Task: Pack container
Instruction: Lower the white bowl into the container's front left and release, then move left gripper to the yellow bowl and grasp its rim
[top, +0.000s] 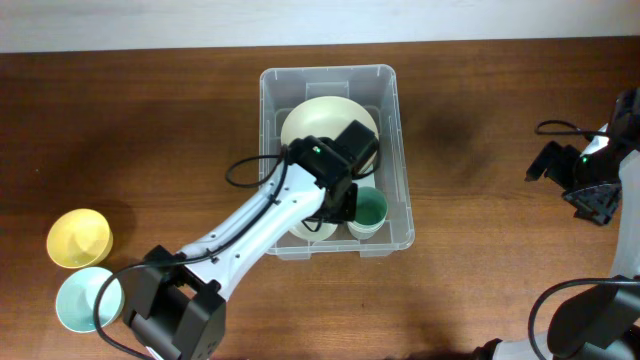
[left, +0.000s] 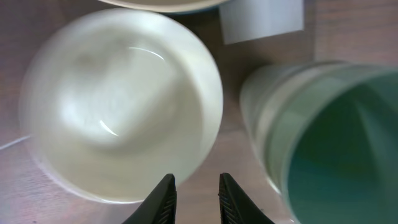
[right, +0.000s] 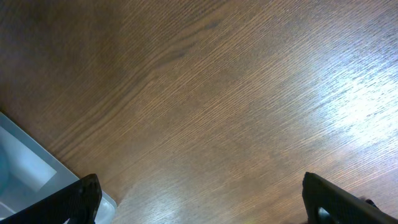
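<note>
The clear plastic container (top: 403, 150) stands mid-table. It holds a large cream bowl (top: 322, 118), a small white bowl (top: 312, 230) and a green cup (top: 370, 210). My left gripper (top: 342, 205) is down inside the container, between the white bowl and the green cup. In the left wrist view its jaws (left: 193, 194) are slightly apart and empty, over the bare base, with the white bowl (left: 118, 106) on the left, the green cup (left: 329, 155) on the right and the white label (left: 261, 22) above. My right gripper (right: 199, 205) is wide open and empty over bare table at the far right (top: 590, 195).
A yellow bowl (top: 78, 238) and a pale teal bowl (top: 85, 298) sit on the table at the front left, outside the container. A corner of the container (right: 25, 168) shows at the left of the right wrist view.
</note>
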